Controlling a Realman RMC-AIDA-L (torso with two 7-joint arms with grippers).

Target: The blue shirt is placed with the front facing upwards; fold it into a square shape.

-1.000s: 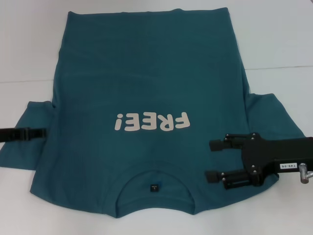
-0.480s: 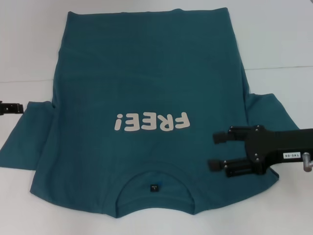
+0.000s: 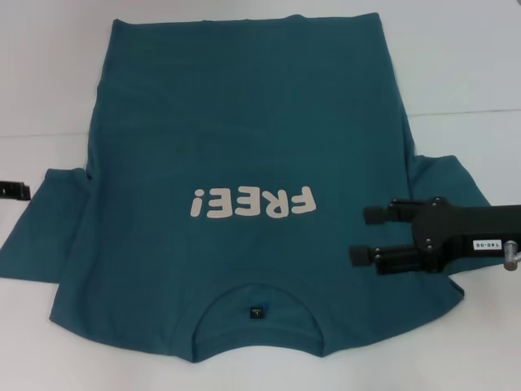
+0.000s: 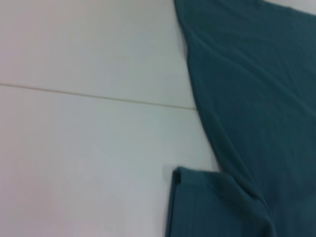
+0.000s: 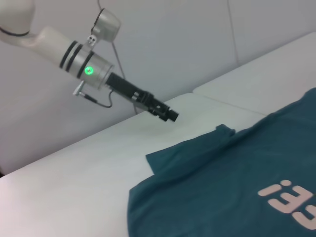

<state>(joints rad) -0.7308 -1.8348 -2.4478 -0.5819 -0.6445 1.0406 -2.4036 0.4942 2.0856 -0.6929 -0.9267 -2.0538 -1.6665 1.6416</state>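
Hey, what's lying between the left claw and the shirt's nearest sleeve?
Nothing: in the right wrist view the left claw hangs above bare white table just short of the sleeve of the blue shirt.

One dark teal-blue short-sleeved cotton T-shirt (image 3: 244, 163), two black claws, left claw (image 3: 15, 190), right claw (image 3: 370, 236), one white desk (image 3: 456, 65).

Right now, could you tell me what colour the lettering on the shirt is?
White, on the blue shirt; the "FREE!" print shows best in the head view.
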